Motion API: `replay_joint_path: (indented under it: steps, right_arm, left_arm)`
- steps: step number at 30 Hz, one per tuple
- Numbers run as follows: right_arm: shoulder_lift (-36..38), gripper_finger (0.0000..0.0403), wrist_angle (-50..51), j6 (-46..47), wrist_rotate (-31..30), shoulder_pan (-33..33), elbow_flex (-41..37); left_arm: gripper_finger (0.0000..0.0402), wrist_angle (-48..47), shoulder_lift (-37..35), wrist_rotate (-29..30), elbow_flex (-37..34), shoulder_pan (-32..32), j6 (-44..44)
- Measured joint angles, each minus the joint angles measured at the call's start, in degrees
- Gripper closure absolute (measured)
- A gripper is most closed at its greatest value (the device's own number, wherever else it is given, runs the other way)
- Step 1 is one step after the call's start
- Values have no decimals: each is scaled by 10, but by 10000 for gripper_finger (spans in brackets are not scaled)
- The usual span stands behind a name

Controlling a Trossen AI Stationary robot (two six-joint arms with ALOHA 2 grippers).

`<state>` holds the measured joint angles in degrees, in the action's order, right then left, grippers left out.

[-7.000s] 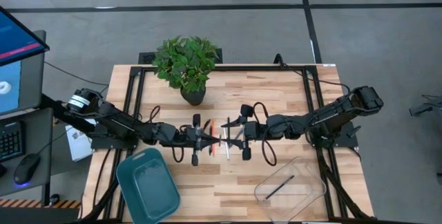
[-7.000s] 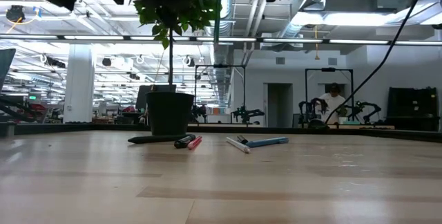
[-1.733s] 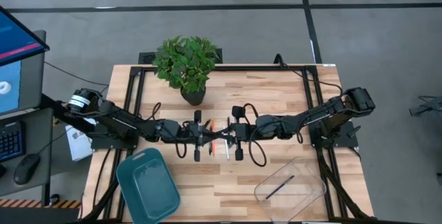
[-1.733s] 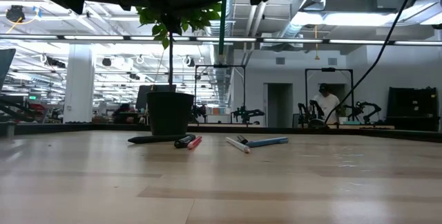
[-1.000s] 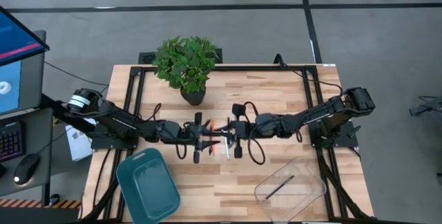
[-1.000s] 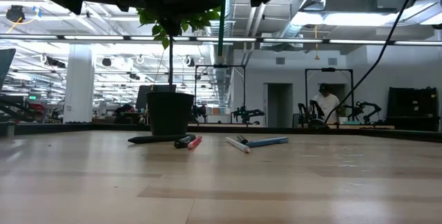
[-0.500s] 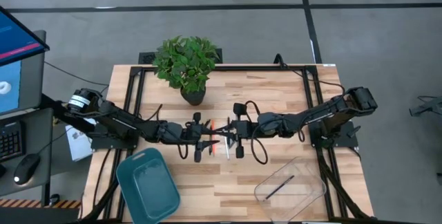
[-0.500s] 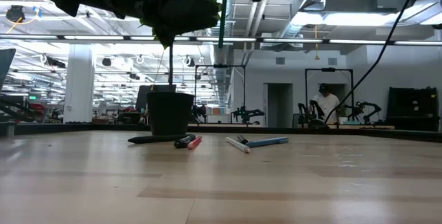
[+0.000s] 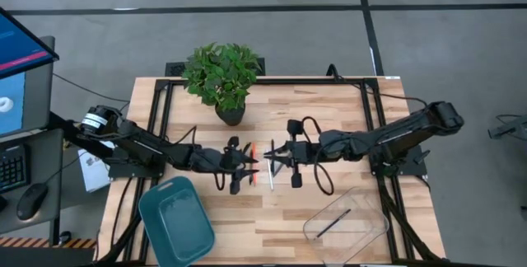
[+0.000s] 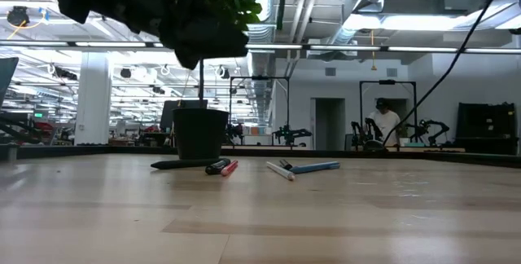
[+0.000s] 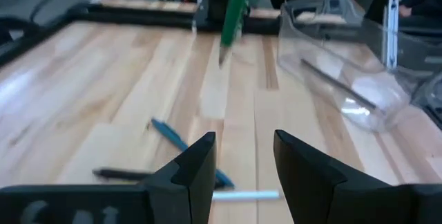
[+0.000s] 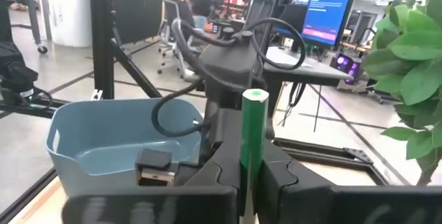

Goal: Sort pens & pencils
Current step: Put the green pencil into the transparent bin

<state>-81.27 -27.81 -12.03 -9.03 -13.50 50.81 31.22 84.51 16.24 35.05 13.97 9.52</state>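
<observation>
My right gripper (image 9: 272,158) hovers over the table's middle, shut on a green pencil (image 12: 253,135) that stands upright. The left wrist view shows that pencil (image 11: 233,13) hanging point down above the wood. My left gripper (image 11: 244,170) is open and faces it from the left, above the loose pens. Flat on the table lie a blue pen (image 11: 181,144), a black pen (image 11: 117,174), a white pen (image 9: 271,177) and an orange-red pen (image 9: 254,152). The low view shows the same row of pens, with the blue one (image 10: 314,167) at its right end. My right gripper pinches the green pencil's shaft (image 12: 250,156) between its two fingers, which lie level across it and come from the table's right. The pencil stands upright in the hold, its flat end (image 12: 255,97) up and its point (image 11: 222,60) down, lifted clear of the table.
A clear bin (image 9: 347,225) holding one dark pen (image 9: 333,223) stands at the near right. A teal bin (image 9: 175,222) sits at the near left. A potted plant (image 9: 221,77) is at the far middle. Black frame rails (image 9: 161,110) run along both sides of the table.
My right gripper has risen, carrying the green pencil upright and higher above the pens. My left gripper has tipped its fingers downward and now hangs lower into the low view. The pens on the table have stayed where they were.
</observation>
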Motion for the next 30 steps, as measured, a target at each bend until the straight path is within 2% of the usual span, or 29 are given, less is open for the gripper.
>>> replay_joint_path:
  steps: [11, 15, 24, 30]
  right_arm:
    - [36, 369, 54, 41, 2, -38, 0]
    - [59, 360, 94, 60, 2, -72, 0]
    - [123, 369, 167, 110, 2, -156, 0]
    - [137, 357, 226, 116, 2, -206, 0]
  left_arm:
    - [264, -40, 0, 55, 0, 0, 23]
    - [264, -40, 0, 55, 0, 0, 23]
    - [264, -59, 0, 56, 0, 0, 38]
    - [264, -61, 0, 56, 0, 0, 38]
